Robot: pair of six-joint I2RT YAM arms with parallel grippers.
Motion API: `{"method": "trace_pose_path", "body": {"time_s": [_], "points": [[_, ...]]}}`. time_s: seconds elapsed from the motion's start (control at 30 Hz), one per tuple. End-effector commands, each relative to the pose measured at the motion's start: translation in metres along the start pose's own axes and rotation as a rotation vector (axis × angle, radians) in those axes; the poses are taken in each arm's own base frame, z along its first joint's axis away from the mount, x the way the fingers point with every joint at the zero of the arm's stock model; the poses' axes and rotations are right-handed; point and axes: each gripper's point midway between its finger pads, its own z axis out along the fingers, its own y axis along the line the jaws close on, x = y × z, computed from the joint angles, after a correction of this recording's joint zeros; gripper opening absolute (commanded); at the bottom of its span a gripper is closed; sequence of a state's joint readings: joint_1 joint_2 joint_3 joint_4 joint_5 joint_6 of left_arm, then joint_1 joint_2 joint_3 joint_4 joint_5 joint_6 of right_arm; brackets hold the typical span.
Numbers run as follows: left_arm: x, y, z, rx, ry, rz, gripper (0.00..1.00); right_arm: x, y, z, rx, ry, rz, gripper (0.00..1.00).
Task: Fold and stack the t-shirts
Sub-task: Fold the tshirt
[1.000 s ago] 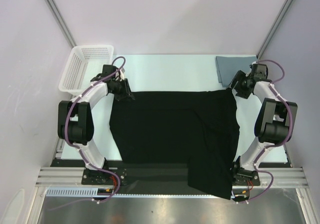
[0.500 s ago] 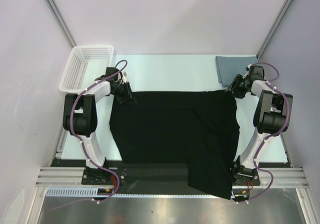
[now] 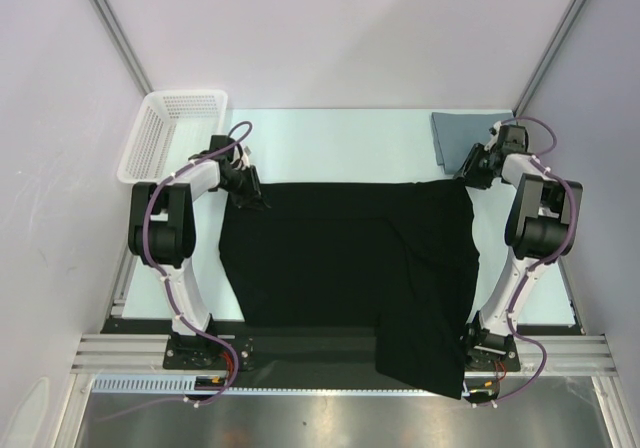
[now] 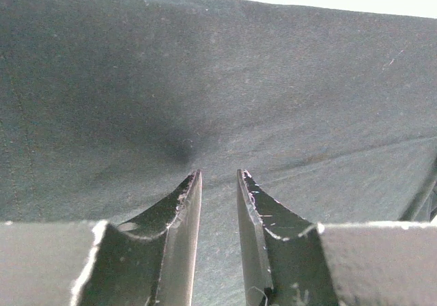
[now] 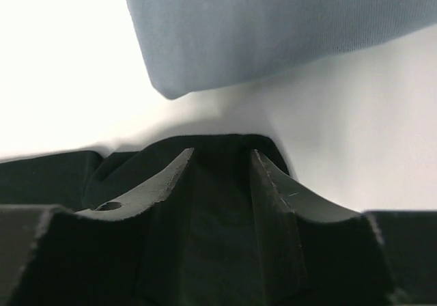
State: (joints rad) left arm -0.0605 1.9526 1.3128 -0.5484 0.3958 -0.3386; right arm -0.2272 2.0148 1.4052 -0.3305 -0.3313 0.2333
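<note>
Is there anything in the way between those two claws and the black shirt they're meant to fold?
Nothing visible does. The left end effector is at the far left corner of the black shirt, and the right end effector has its cloth between its jaws at the far right corner.

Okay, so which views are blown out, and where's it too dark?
Right wrist: the table glares to white, and the black shirt low in frame is nearly featureless. Left wrist: even light, weave sharp. Top external: evenly lit, though the black shirt shows few folds.
</note>
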Motion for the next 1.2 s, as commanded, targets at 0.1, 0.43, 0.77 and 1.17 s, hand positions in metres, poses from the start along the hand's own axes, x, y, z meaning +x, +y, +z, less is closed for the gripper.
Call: {"method": "trace_pose_path", "body": {"time_s": [0.1,0.43,0.77,1.17], "points": [[-0.013,0.003,0.001,-0.008,-0.019,0.019,0.32,-0.019,0.001,0.005,-0.011,-0.029,-0.029,0.36],[-0.011,0.022,0.006,-0.058,-0.008,-0.030,0.31,-0.030,-0.029,-0.019,0.173,-0.126,0.011,0.00],[-0.015,0.026,0.007,-0.068,-0.011,-0.022,0.30,-0.036,-0.038,-0.014,0.221,-0.155,0.017,0.00],[-0.097,-0.001,-0.058,-0.142,-0.228,0.158,0.36,-0.023,-0.010,-0.053,0.178,-0.070,0.054,0.32]]}}
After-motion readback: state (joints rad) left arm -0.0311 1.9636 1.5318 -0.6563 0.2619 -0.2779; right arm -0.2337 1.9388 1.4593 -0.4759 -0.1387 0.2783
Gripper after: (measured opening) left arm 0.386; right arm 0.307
